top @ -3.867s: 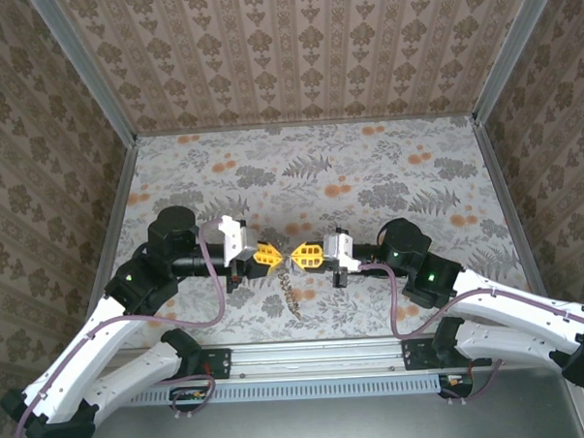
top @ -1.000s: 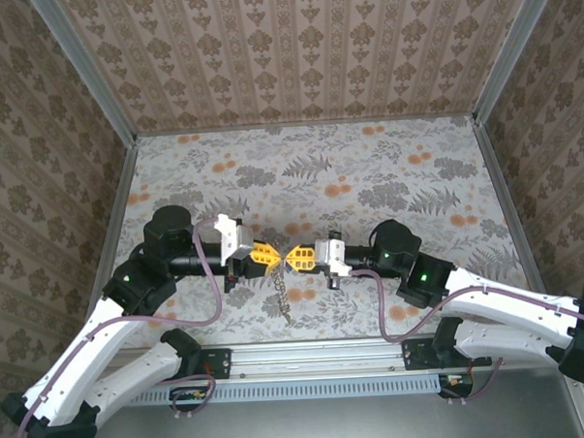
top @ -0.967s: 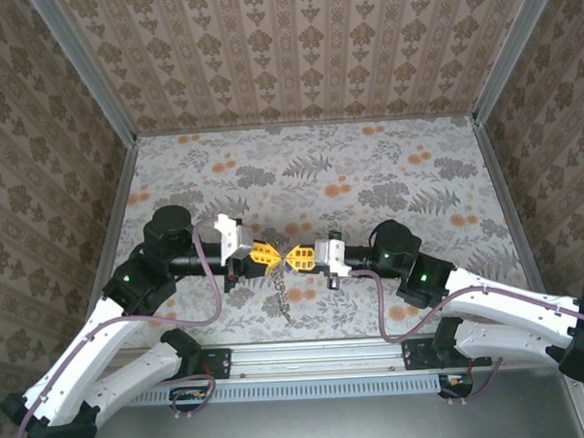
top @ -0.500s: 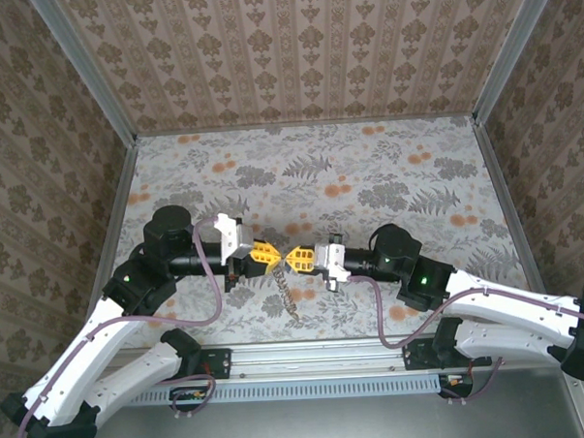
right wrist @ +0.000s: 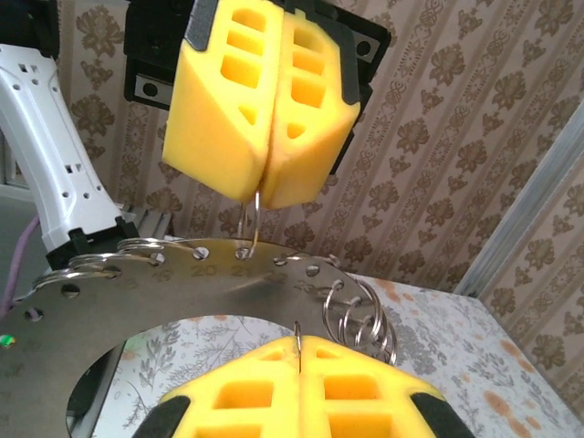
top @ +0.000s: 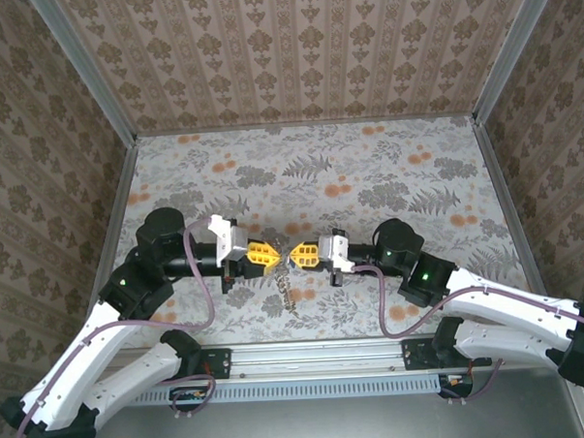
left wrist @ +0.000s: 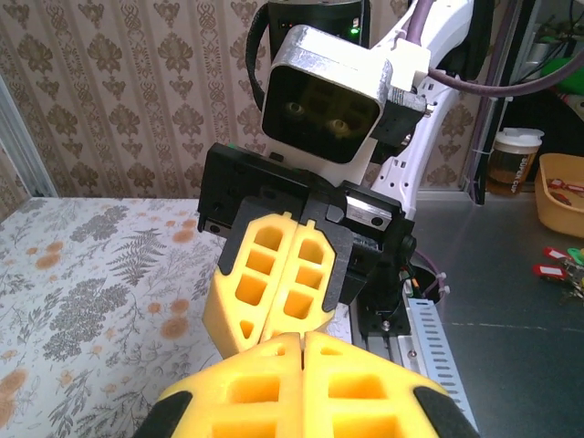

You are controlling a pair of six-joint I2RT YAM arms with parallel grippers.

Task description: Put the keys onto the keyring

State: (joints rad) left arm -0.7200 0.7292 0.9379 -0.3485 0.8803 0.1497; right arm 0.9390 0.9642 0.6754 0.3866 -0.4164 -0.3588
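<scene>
The keyring [right wrist: 182, 283] is a flat silvery plate with numbered holes and several small split rings [right wrist: 360, 315] threaded through them. It hangs between my two grippers, high over the table's near middle [top: 287, 289]. My left gripper [top: 270, 254] is shut on one split ring that passes through a hole in the plate [right wrist: 248, 224]. My right gripper [top: 296, 255] faces it tip to tip and is shut on a thin metal ring apart from the plate [right wrist: 299, 330]. In the left wrist view, both yellow finger pairs are pressed together, mine [left wrist: 303, 339] and the right gripper [left wrist: 274, 324]. The keys lie at the right edge of that view.
The flowered table top [top: 368, 177] stretches away behind the grippers, walled by patterned panels [top: 304, 54] on three sides. A metal rail [top: 308, 354] runs along the near edge by the arm bases. A cup [left wrist: 511, 155] and a yellow tub [left wrist: 564, 187] stand off the table.
The left wrist has rolled a little and both grippers have shifted slightly. The hanging keyring has swung a bit to the left. Both grippers stay shut.
</scene>
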